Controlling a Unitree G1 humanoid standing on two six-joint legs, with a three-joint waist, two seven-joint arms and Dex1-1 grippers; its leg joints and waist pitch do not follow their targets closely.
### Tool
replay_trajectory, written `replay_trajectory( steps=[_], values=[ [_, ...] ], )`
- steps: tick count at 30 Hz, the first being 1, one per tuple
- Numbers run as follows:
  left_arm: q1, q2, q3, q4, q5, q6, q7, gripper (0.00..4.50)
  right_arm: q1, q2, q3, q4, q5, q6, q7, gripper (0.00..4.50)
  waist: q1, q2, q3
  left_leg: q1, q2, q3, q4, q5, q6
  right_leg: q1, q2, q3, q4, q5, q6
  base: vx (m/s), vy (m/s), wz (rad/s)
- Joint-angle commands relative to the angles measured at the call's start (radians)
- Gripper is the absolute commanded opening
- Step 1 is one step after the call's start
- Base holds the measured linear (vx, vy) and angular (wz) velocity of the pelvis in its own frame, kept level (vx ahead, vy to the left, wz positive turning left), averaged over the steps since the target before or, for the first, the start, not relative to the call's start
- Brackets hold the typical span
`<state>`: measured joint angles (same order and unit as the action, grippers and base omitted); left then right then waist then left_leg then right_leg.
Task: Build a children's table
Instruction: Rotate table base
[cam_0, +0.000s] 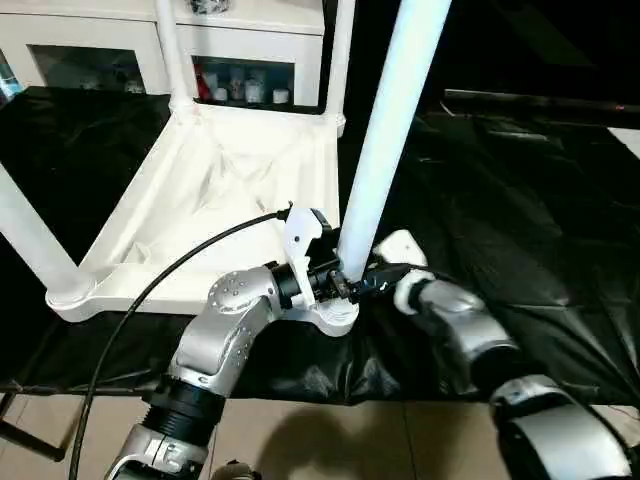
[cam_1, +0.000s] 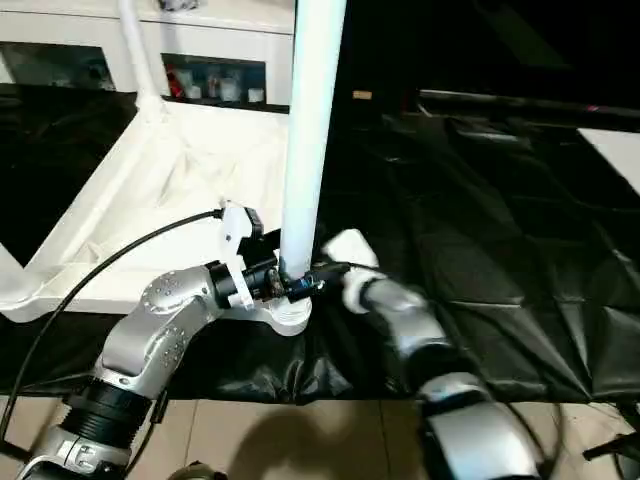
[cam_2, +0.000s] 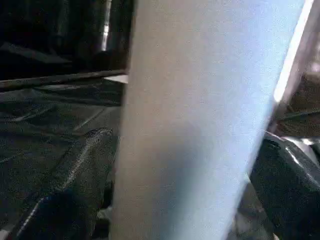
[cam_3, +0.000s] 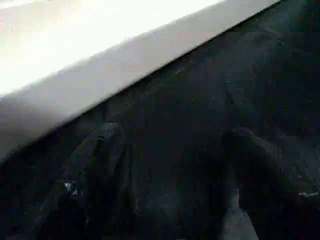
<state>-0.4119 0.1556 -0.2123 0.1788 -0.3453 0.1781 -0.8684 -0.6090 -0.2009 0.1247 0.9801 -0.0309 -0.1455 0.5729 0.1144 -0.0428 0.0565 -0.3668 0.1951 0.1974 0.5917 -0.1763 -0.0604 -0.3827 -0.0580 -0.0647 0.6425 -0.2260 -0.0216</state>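
Note:
The children's table lies upside down on black cloth, its white rimmed underside (cam_0: 215, 190) facing up. Legs stand in the far left (cam_0: 172, 50), far right (cam_0: 343, 50) and near left (cam_0: 30, 235) corner sockets. The fourth leg (cam_0: 385, 130) stands upright in the near right socket (cam_0: 335, 315). My left gripper (cam_0: 335, 282) reaches in from the left and is open around this leg's base, with a black finger (cam_2: 50, 210) on each side of it. My right gripper (cam_0: 372, 283) sits just right of the leg's base, open with only cloth between its fingers (cam_3: 100, 165).
A white cabinet (cam_0: 250, 40) with glass doors stands behind the table. Wrinkled black cloth (cam_0: 520, 200) covers the surface to the right. A black cable (cam_0: 170, 270) arcs from my left wrist over the table top's near rim. The cloth's front edge and the floor lie just below my arms.

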Motion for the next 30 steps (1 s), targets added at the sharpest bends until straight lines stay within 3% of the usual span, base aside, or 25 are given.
replay_trajectory(
  steps=[1,3,5,8,10,11,13,15,16,19,21,22,23,26,30],
  values=[
    [0.007,0.057,0.009,-0.020,0.000,0.025,-0.071,4.42,0.036,-0.045,-0.025,-0.083,0.026,0.011,0.062,3.61,0.004,0.010,-0.069,0.015,0.044,-0.024,-0.061,-0.158,0.017,0.049,-0.087,0.056,-0.072,0.005,-0.214,0.000,0.000,0.00],
    [0.026,0.120,0.009,-0.043,-0.022,0.058,-0.141,4.42,0.073,-0.081,-0.028,-0.164,0.046,0.025,0.115,3.61,0.006,0.015,-0.066,0.015,0.045,-0.026,-0.062,-0.167,0.022,0.048,-0.087,0.057,-0.073,-0.014,-0.205,0.000,0.000,0.00],
    [0.040,0.192,0.002,-0.049,-0.031,0.071,-0.219,4.42,0.118,-0.132,-0.022,-0.264,0.061,0.047,0.176,3.61,0.002,0.012,-0.065,0.017,0.044,-0.023,-0.063,-0.174,0.022,0.046,-0.082,0.056,-0.075,-0.030,-0.204,0.000,0.000,0.00],
    [0.035,0.226,-0.002,-0.030,-0.027,0.068,-0.261,4.42,0.139,-0.166,-0.015,-0.314,0.063,0.060,0.213,3.61,0.006,0.014,-0.062,0.018,0.045,-0.023,-0.065,-0.192,0.017,0.043,-0.084,0.056,-0.079,-0.081,-0.203,0.000,0.000,0.00],
    [0.003,0.264,-0.022,0.051,0.020,0.017,-0.311,4.42,0.178,-0.221,-0.001,-0.414,0.072,0.084,0.286,3.61,0.008,0.017,-0.058,0.018,0.044,-0.024,-0.067,-0.219,0.014,0.041,-0.084,0.057,-0.088,-0.132,-0.190,0.000,0.000,0.00],
    [-0.002,0.268,-0.025,0.065,0.029,0.006,-0.317,4.16,0.183,-0.228,0.001,-0.429,0.074,0.088,0.297,3.61,0.010,0.016,-0.058,0.020,0.043,-0.023,-0.067,-0.219,0.016,0.041,-0.082,0.058,-0.090,-0.138,-0.180,0.000,0.000,0.00],
    [-0.026,0.277,-0.035,0.110,0.046,-0.009,-0.333,4.07,0.204,-0.253,0.007,-0.489,0.088,0.114,0.336,3.61,0.013,0.021,-0.061,0.021,0.044,-0.025,-0.067,-0.214,0.013,0.041,-0.084,0.058,-0.088,-0.126,-0.179,0.000,0.000,0.00],
    [-0.057,0.288,-0.055,0.171,0.091,-0.061,-0.342,3.89,0.231,-0.282,0.014,-0.565,0.108,0.158,0.381,3.61,0.015,0.018,-0.061,0.020,0.045,-0.025,-0.067,-0.204,0.015,0.041,-0.083,0.058,-0.088,-0.106,-0.182,0.000,0.000,0.00],
    [-0.071,0.292,-0.063,0.198,0.111,-0.084,-0.348,3.68,0.243,-0.293,0.017,-0.597,0.117,0.178,0.401,3.89,0.019,0.018,-0.063,0.020,0.044,-0.025,-0.065,-0.197,0.020,0.042,-0.084,0.058,-0.085,-0.086,-0.185,0.000,0.000,0.00],
    [-0.116,0.308,-0.087,0.280,0.150,-0.111,-0.382,3.63,0.270,-0.319,0.030,-0.674,0.141,0.230,0.448,4.00,0.027,0.021,-0.064,0.018,0.045,-0.027,-0.064,-0.187,0.026,0.046,-0.084,0.057,-0.081,-0.056,-0.183,0.000,0.000,0.00],
    [-0.134,0.314,-0.096,0.313,0.162,-0.120,-0.405,3.33,0.280,-0.327,0.033,-0.701,0.144,0.246,0.456,4.26,0.029,0.026,-0.066,0.017,0.046,-0.028,-0.063,-0.183,0.023,0.045,-0.091,0.056,-0.080,-0.058,-0.192,0.000,0.000,0.00],
    [-0.141,0.316,-0.099,0.324,0.166,-0.124,-0.411,3.19,0.284,-0.328,0.034,-0.709,0.143,0.251,0.456,4.37,0.028,0.023,-0.065,0.017,0.046,-0.027,-0.063,-0.186,0.021,0.044,-0.092,0.056,-0.082,-0.065,-0.199,0.000,0.000,0.00],
    [-0.153,0.316,-0.101,0.346,0.175,-0.139,-0.421,3.19,0.290,-0.331,0.033,-0.724,0.142,0.261,0.456,4.37,0.030,0.030,-0.066,0.018,0.047,-0.028,-0.063,-0.189,0.017,0.043,-0.092,0.056,-0.081,-0.069,-0.203,0.000,0.000,0.00],
    [-0.179,0.320,-0.119,0.399,0.207,-0.195,-0.445,3.13,0.302,-0.337,0.037,-0.754,0.142,0.283,0.461,4.48,0.032,0.030,-0.064,0.019,0.047,-0.029,-0.065,-0.205,0.012,0.043,-0.093,0.056,-0.086,-0.094,-0.201,0.000,0.000,0.00],
    [-0.207,0.314,-0.128,0.480,0.239,-0.267,-0.452,2.68,0.317,-0.350,0.043,-0.799,0.151,0.325,0.473,4.50,0.035,0.030,-0.064,0.016,0.047,-0.028,-0.063,-0.191,0.014,0.045,-0.093,0.057,-0.085,-0.077,-0.200,0.000,0.000,0.00]
  ],
)
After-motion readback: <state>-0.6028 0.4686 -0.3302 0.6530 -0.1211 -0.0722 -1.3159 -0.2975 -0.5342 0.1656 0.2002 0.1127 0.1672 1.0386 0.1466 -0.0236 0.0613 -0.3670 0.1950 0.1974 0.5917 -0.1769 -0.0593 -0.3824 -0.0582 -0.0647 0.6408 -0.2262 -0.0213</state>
